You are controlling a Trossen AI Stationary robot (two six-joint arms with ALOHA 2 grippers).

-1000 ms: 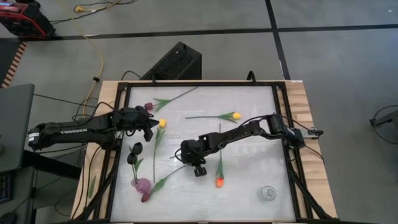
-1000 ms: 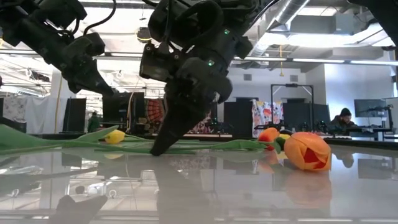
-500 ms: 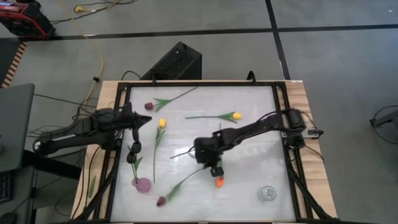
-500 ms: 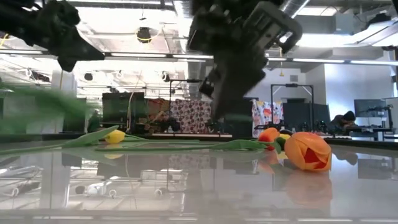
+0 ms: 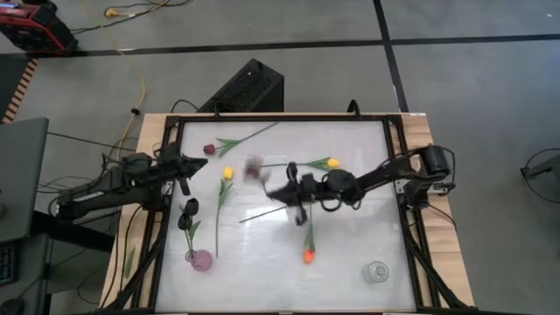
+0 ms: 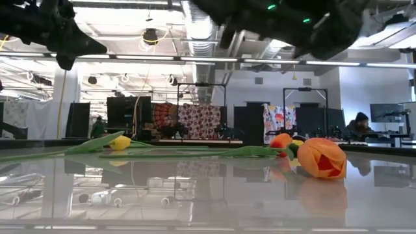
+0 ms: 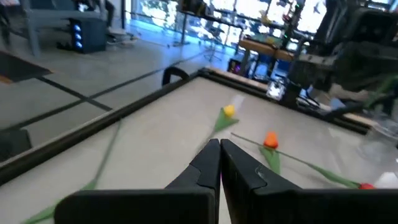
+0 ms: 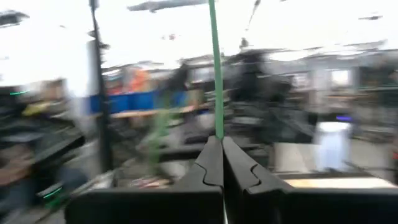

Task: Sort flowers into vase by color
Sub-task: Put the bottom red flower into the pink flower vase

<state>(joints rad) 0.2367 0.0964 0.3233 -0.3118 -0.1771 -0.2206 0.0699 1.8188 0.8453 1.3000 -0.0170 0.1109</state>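
My right gripper [image 5: 289, 191] is above the table's middle, shut on a tulip's green stem. The tulip's maroon head [image 5: 254, 168] shows as a blur in the air, left of the gripper. My left gripper [image 5: 185, 166] hangs shut over the table's left side and touches nothing. Flat on the table lie a yellow tulip [image 5: 227, 173], a yellow-orange one [image 5: 332, 163], a maroon one [image 5: 208, 149] and an orange one [image 5: 308, 255]. A purple vase [image 5: 201, 260] near the left edge holds dark tulips [image 5: 188, 210]. My right gripper pinches the thin green stem [image 8: 216, 124] between its two fingertips. In the right wrist view the stem runs straight on from the shut fingers [image 8: 208, 162]. The tulip is lifted clear of the table, its maroon head out to the gripper's left.
A clear glass vase [image 5: 376, 271] stands near the table's near right corner. A dark frame [image 5: 392, 140] rims the white table. A thin stem [image 5: 262, 213] lies near the middle. In the low view the orange tulip [image 6: 322, 158] is close by; people sit in the room behind.
My right gripper rose from the table's near middle and swung up toward the far side. It carried the maroon tulip off the surface, and the head went from the near-left edge to mid-air. My left gripper drew back toward the left edge.
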